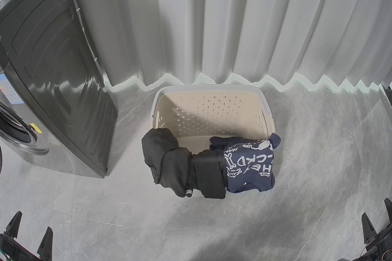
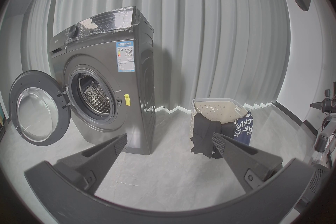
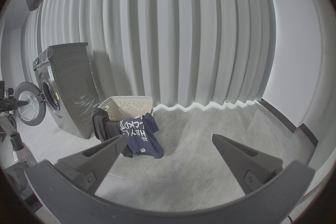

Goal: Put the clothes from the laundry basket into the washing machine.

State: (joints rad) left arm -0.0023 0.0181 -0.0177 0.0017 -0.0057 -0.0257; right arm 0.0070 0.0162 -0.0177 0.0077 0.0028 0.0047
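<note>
A beige laundry basket (image 1: 212,91) stands on the floor ahead of me, also seen as the basket (image 2: 217,109) and the basket (image 3: 129,105). Over its near rim hang a dark grey garment (image 1: 171,162) and a navy printed shirt (image 1: 249,166). The grey washing machine (image 1: 49,82) stands at the left; its round door (image 2: 36,107) is swung open and the drum (image 2: 94,95) shows. My left gripper (image 1: 29,233) is open low at the near left, my right gripper (image 1: 377,217) open at the near right. Both are well short of the basket and hold nothing.
A pleated white curtain (image 1: 228,9) runs along the back behind the basket and the machine. Grey marble-look floor (image 1: 122,213) lies open between me and the basket. A dark baseboard (image 3: 283,119) edges the right wall.
</note>
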